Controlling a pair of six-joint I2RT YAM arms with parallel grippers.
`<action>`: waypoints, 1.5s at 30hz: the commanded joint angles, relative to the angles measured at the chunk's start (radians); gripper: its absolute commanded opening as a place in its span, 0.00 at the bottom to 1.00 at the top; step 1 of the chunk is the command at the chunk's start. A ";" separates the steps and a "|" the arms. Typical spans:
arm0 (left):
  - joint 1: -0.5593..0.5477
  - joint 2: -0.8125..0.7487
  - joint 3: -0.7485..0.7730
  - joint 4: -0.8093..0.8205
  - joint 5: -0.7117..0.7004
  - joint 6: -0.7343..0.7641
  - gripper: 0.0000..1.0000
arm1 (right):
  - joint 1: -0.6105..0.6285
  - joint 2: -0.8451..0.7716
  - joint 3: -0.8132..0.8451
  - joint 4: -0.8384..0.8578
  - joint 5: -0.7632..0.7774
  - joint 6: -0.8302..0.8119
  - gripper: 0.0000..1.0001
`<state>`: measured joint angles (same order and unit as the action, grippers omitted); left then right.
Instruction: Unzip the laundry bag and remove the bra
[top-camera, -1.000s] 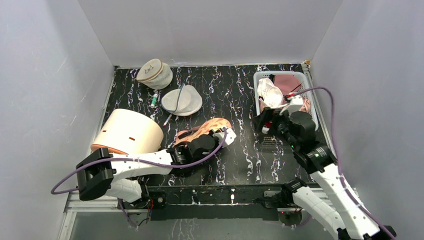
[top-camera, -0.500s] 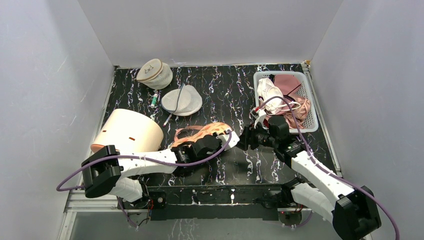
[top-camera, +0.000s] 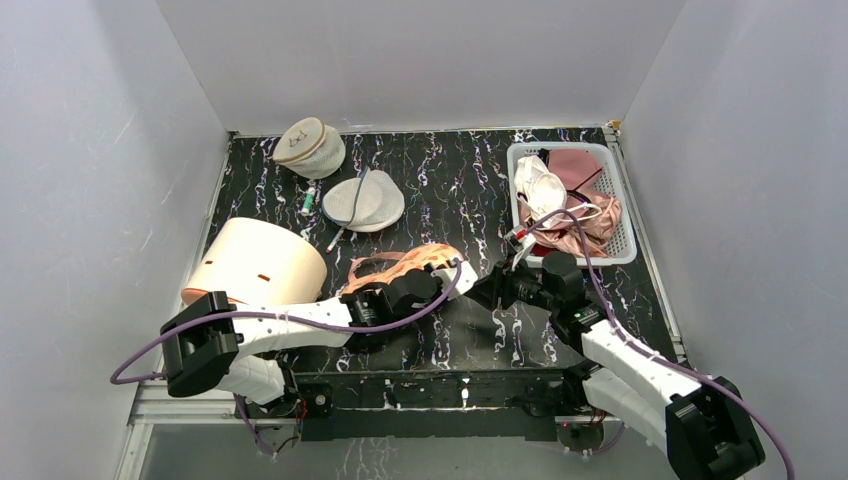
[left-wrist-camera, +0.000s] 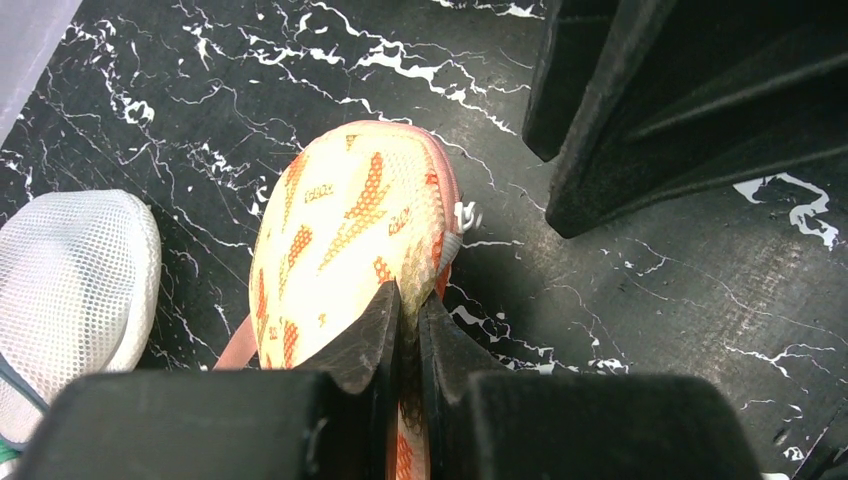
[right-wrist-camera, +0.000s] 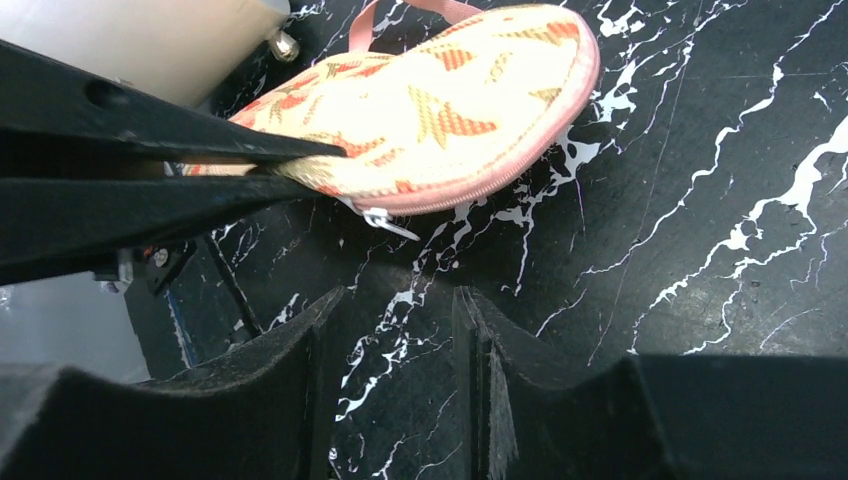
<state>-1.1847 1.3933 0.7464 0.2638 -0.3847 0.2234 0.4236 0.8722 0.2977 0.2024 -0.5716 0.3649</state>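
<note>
One black, white-veined table is seen, bearing one large cream drum-shaped container just left of the laundry bag, one white slatted basket to the bag's right and farther back, one flat white mesh pouch behind the bag, and one round beige-topped mesh pouch farther behind it still. One off-white bra is lying in the basket among dusty-pink garments, well apart from the bag. The bag is a rounded peach-orange fabric case with a red print under a fine mesh weave, edged by a pink zip that is shown closed along its visible side; a small metal zipper pull hangs from that edge. A fold of the bag's near edge is pinched tightly in the left gripper, whose jaws are pressed together on the fabric. The right gripper is held just beside the bag's right end, its ridged black fingers set narrowly apart with nothing between them, close to the pull but not touching it.
</note>
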 joint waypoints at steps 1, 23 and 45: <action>0.003 -0.068 0.023 0.039 -0.016 -0.010 0.00 | 0.001 0.018 -0.023 0.221 0.004 0.020 0.41; 0.003 -0.082 0.023 0.038 0.001 -0.019 0.00 | 0.000 0.265 0.036 0.485 -0.171 0.065 0.37; 0.003 -0.099 0.018 0.043 0.017 -0.030 0.00 | 0.001 0.295 0.037 0.558 -0.138 0.103 0.18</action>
<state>-1.1835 1.3445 0.7464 0.2653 -0.3836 0.2073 0.4236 1.1679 0.2901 0.6804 -0.7284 0.4614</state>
